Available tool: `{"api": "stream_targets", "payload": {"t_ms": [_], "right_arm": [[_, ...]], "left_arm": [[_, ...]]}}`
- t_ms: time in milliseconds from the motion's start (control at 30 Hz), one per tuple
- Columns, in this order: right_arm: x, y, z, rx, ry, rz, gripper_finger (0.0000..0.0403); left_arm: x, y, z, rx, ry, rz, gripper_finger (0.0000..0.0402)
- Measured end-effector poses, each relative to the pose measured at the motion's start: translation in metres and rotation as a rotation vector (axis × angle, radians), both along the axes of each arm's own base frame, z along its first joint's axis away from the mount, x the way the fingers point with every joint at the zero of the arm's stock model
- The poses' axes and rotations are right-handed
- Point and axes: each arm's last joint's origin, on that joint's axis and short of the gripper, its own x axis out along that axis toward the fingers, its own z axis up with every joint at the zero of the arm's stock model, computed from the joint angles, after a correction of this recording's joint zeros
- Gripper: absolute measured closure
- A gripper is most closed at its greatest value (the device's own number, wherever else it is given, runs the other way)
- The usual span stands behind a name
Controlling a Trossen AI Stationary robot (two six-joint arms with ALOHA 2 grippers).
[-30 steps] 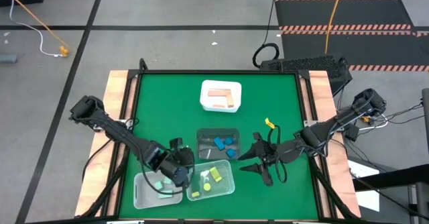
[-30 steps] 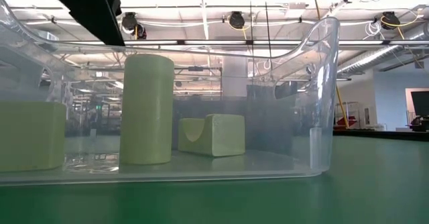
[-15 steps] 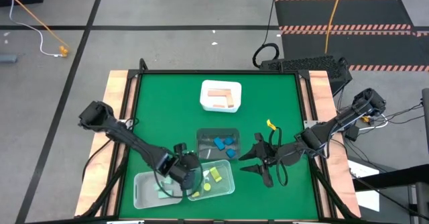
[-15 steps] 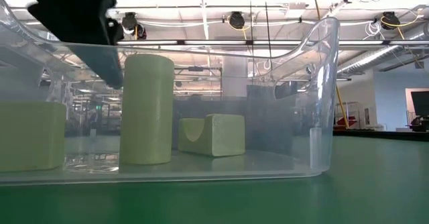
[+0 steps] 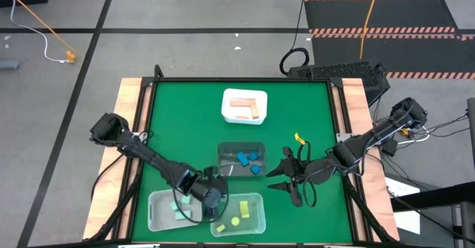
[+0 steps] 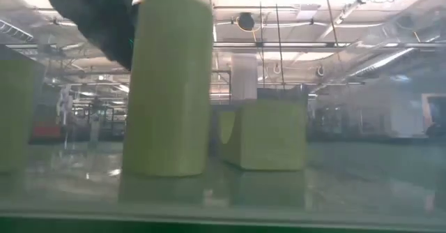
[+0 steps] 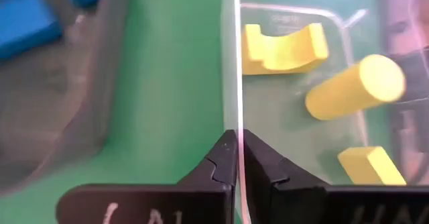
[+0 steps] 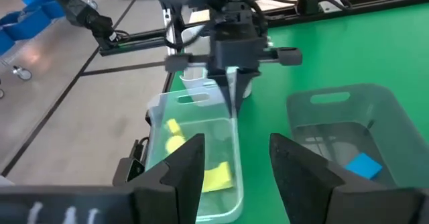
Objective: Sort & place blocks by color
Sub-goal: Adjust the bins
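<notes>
The left hand [image 7: 238, 158] pinches the clear bin's [image 7: 231, 63] wall.

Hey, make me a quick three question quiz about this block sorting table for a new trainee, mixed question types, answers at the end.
1. True or false: the left gripper is shut on the rim of the clear bin that holds the yellow blocks.
2. Which bin holds the blue blocks? A) the white bin B) the dark bin C) the clear bin with the mint green block
3. Fill in: the right gripper hovers with its fingers ____.

Key: 1 true. 2 B, the dark bin. 3 open.
</notes>
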Motion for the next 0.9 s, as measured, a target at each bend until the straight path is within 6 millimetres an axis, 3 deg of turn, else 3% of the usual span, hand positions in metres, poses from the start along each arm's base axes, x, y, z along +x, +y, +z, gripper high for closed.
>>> {"api": "stream_targets", "payload": {"t_ms": [533,700,900], "right_arm": [[-0.001,0.000,-0.001,-0.018,0.012,0.005,0.0245],[-0.001,0.000,-0.001,-0.020,0.013,0.005,0.0245],[-0.001,0.000,-0.001,-0.020,0.014,0.006,0.0245]], "left_arm": [[0.011,0.014,0.002,0.003,-0.036,-0.050,0.0390],[0.011,0.011,-0.005,0.015,-0.008,-0.099,0.0391],[0.019,0.017,-0.011,0.001,-0.015,-0.033,0.0393]]}}
